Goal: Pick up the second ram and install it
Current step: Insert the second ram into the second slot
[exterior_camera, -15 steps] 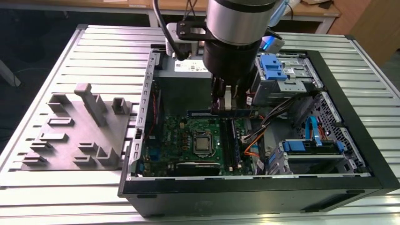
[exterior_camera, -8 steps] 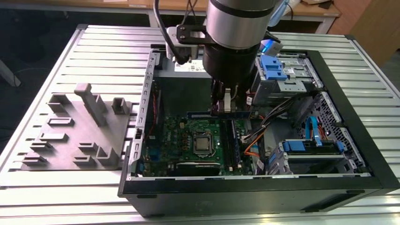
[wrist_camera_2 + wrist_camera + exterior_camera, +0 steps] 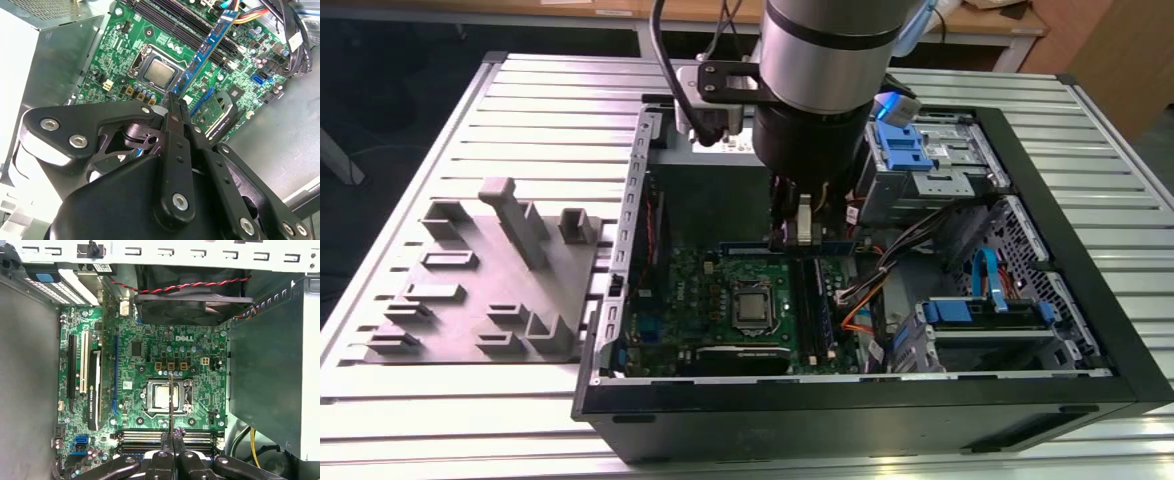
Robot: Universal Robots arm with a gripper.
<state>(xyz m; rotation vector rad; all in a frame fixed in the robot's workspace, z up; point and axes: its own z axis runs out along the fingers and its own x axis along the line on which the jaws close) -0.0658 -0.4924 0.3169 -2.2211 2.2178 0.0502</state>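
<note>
The black two-finger gripper (image 3: pixel 174 100) is seen clenched on the middle of the second ram (image 3: pixel 207 47), a long, thin, flat blue-green memory stick. The stick is held out beyond the fingertips, above the green motherboard (image 3: pixel 125 45), apart from the black memory slots (image 3: pixel 200 35). In the first wrist view the ram (image 3: pixel 171 400) is seen edge-on as a thin line crossing the square silver CPU (image 3: pixel 162 395). In the exterior view the gripper (image 3: pixel 798 228) is lowered inside the open black computer case (image 3: pixel 881 400), which is set on the slatted metal bench (image 3: pixel 454 100). A grey plastic holder tray (image 3: pixel 494 280) with upright slabs is placed just beside the case, at the exterior view's left.
</note>
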